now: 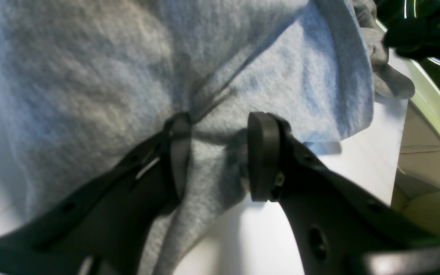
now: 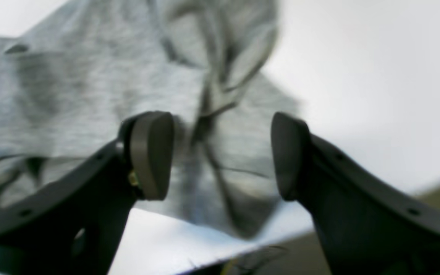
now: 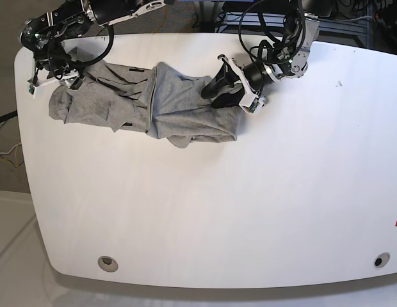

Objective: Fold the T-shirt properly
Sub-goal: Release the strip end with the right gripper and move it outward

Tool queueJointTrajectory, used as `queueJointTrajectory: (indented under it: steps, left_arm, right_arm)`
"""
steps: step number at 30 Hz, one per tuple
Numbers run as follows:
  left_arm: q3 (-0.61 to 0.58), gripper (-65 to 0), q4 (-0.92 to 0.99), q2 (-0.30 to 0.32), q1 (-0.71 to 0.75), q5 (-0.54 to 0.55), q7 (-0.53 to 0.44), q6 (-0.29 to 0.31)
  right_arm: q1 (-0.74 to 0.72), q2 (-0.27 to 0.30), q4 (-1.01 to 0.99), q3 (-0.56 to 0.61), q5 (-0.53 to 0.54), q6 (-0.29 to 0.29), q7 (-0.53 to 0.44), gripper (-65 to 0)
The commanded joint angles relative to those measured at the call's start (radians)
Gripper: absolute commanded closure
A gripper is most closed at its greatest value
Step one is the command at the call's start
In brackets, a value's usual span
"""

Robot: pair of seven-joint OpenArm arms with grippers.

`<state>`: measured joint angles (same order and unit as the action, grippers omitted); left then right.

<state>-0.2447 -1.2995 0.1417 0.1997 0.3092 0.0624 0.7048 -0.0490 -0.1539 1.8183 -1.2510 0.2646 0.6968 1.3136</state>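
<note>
T-shirt (image 3: 147, 105) lies crumpled at the table's (image 3: 250, 204) eleven o'clock; left gripper (image 1: 218, 152) hovers part open over the fabric, right gripper (image 2: 222, 154) jaws wide, empty; advise spreading cloth flat before any folding

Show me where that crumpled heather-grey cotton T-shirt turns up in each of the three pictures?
Left wrist: the heather-grey cotton T-shirt fills the upper left, a fold behind the left gripper pads.
Right wrist: T-shirt upper left, behind the open right gripper.
Base: T-shirt strung across the upper left.
Shared landmark: the white table.
</note>
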Motion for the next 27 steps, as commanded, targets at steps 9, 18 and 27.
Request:
queueJointTrajectory:
  steps: [9,18,27]
  left_arm:
    - [-0.002,-22.8,-0.001,0.006,0.005,-0.021,0.044,-0.007]
    - [0.038,-22.8,-0.001,0.006,0.008,-0.021,0.044,-0.007]
    - [0.041,-22.8,-0.001,0.006,0.005,-0.021,0.044,-0.007]
  right_arm:
    - [-0.001,0.113,-0.309,-0.011,0.193,0.001,-0.021,-38.9]
    - [0.024,0.155,-0.434,-0.003,0.216,0.001,-0.105,-38.9]
    - [0.036,0.156,-0.42,0.064,0.22,0.001,-0.107,-38.3]
